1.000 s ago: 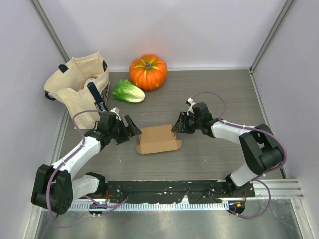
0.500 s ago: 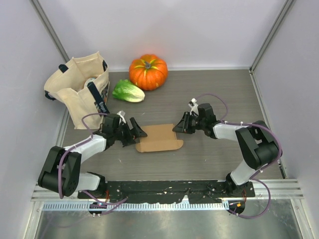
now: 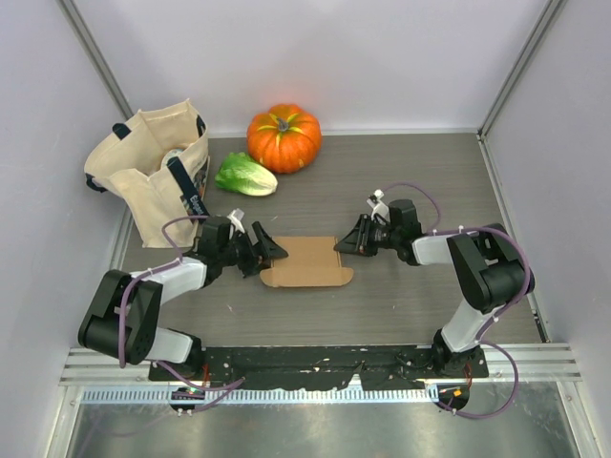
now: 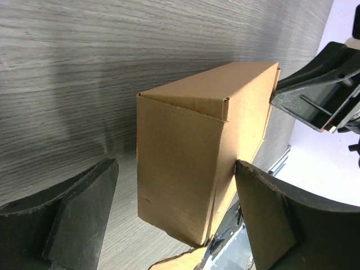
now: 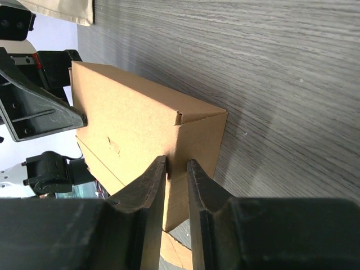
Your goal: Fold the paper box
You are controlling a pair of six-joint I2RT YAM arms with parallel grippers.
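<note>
the tan paper box (image 3: 307,262) is lying on the grey wood-grain table (image 3: 410,181), between the two arms. the left gripper (image 3: 268,258) is standing wide open, one finger on each side of the box's left end. the right gripper (image 3: 340,245) is pinching the right end wall, its fingers almost closed.

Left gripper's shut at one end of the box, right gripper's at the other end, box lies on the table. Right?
Not quite. The left gripper is open: the left wrist view shows its fingers wide apart around the end of the paper box. The rest holds: the right gripper is at the other end, and the box lies on the table.
</note>
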